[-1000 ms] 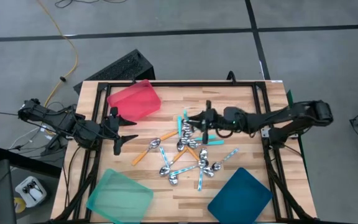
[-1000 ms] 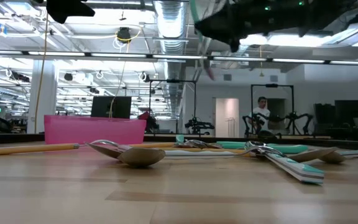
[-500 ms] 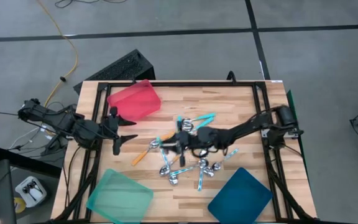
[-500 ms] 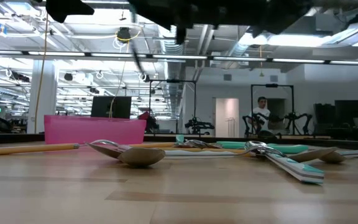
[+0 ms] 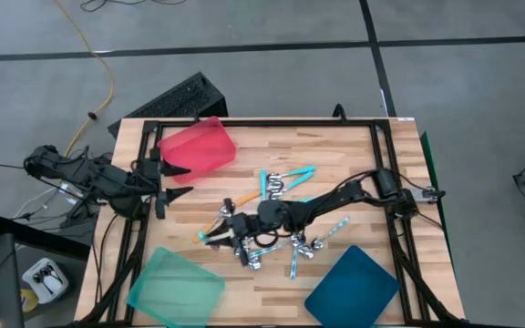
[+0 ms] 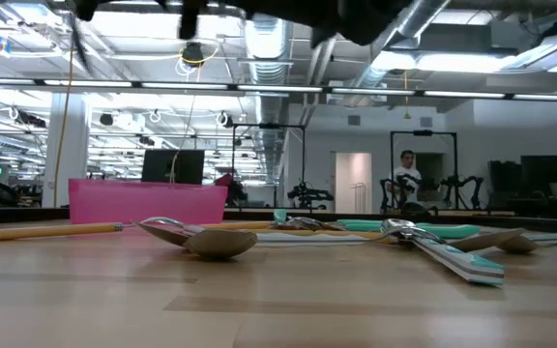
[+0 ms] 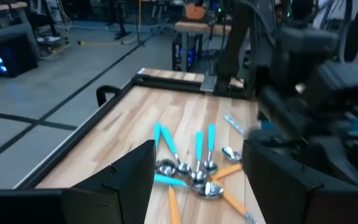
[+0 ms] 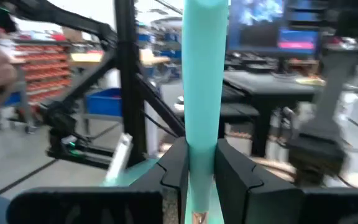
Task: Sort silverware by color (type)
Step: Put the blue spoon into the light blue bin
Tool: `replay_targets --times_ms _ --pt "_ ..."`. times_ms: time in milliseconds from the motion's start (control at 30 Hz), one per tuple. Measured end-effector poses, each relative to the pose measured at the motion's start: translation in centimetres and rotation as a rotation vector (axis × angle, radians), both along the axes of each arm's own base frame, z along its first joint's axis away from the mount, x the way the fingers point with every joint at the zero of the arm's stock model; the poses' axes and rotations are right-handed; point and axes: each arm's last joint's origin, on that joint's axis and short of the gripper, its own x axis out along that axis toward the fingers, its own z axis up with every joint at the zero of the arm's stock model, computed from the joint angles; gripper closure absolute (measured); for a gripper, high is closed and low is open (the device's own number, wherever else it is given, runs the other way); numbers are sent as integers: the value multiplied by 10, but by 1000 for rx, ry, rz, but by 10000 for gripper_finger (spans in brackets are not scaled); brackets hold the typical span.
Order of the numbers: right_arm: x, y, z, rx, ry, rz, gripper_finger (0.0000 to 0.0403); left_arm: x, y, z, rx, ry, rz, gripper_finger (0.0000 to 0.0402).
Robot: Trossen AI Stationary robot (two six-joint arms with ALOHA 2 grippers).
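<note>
The left pincer (image 5: 165, 189) is held open at nine o'clock. A turquoise-handled spoon (image 8: 202, 74) is gripped by the right pincer (image 5: 215, 235), left of the spoons (image 5: 285, 223) heaped at the surface (image 5: 354, 155) centre.

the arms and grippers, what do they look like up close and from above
Both arms are dark, nearly black, thin and jointed, with cables trailing near their bases at the table edges. The left gripper has two pointed black fingers, broad and angular up close. The right gripper has two black fingers with tapered ends. No markings can be made out.
</note>
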Motion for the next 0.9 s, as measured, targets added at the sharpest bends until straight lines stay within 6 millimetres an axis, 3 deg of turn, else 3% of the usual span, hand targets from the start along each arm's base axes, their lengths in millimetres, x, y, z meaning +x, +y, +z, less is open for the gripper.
replay_targets --times_ms 333,633,800,900 --pt "45 26 -2 -7 -28 199 320 -10 4 16 -34 -71 23 175" --pt "85 38 -25 80 37 362 320 -15 6 30 -59 -117 24 175" --pt "101 35 -44 195 129 364 320 -15 6 31 -85 -128 29 175" --pt "106 26 -42 262 178 343 320 -15 6 31 -84 -125 29 175"
